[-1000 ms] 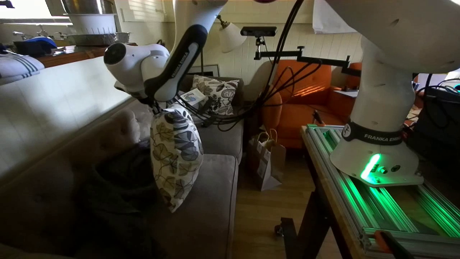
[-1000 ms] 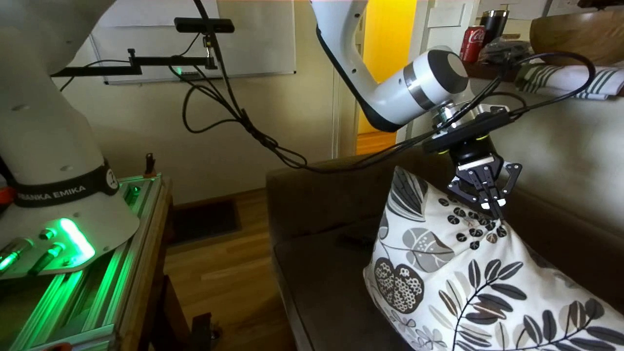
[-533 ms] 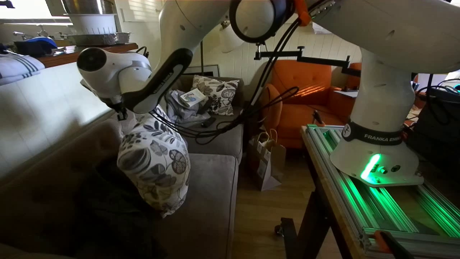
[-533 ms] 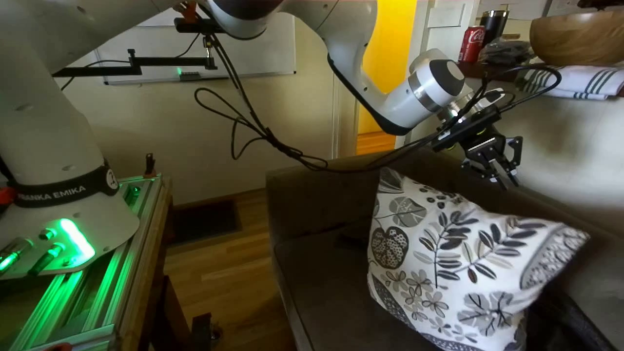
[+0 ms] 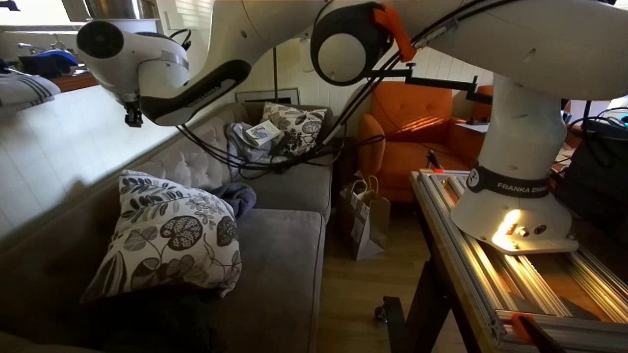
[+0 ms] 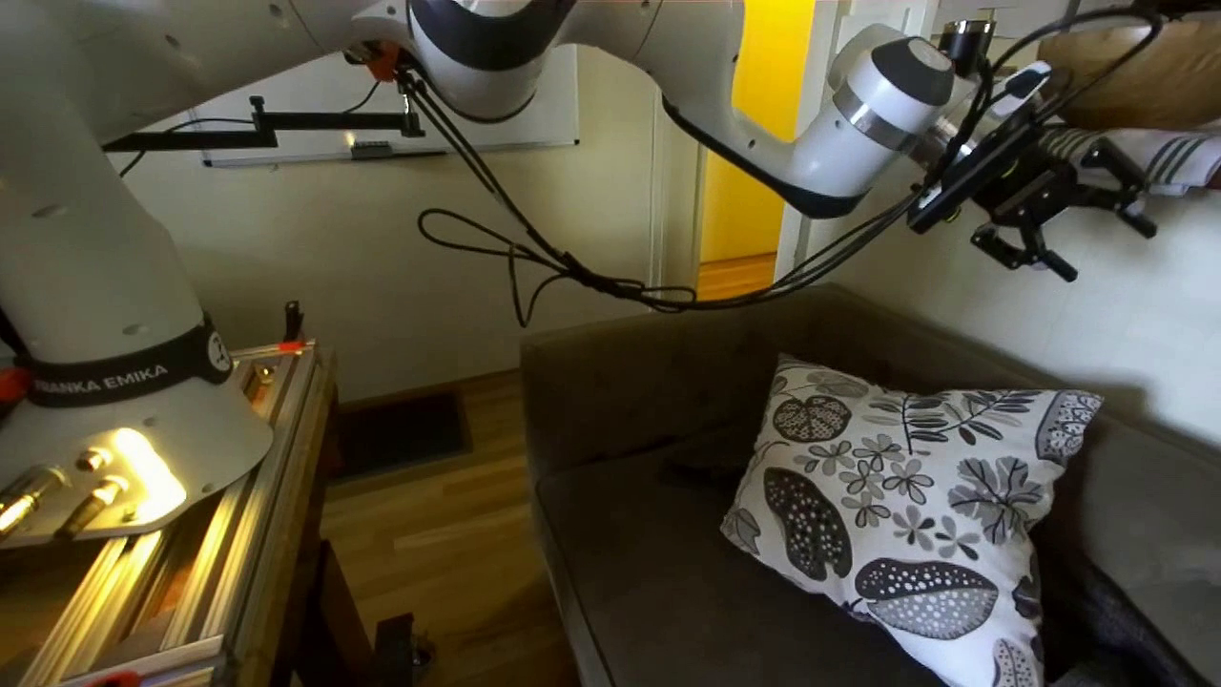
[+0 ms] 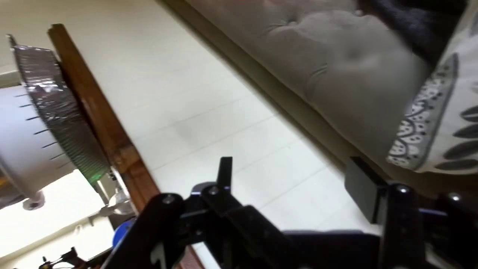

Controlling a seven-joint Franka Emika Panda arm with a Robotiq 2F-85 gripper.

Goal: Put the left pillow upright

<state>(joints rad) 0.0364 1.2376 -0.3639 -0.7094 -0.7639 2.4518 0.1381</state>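
In an exterior view, the floral pillow (image 5: 171, 235) is seen slanted on the near, left part of the sofa (image 5: 284, 255), with one corner close to the tufted backrest (image 5: 171, 163); whether the two are touching cannot be told. Beyond the pillow, a dark grey cloth (image 5: 240, 197) is partly hidden. The gripper (image 6: 1105, 246) is held higher than the pillow and well apart from it, near the white wall (image 6: 1178, 315), with its fingers (image 7: 362, 188) spread. At the sofa's far end, a second patterned pillow (image 5: 309, 127) is tilted, with a white book (image 5: 263, 133) laid beside it. A paper bag (image 5: 370, 230) is set on the floor (image 5: 353, 287) to the right.
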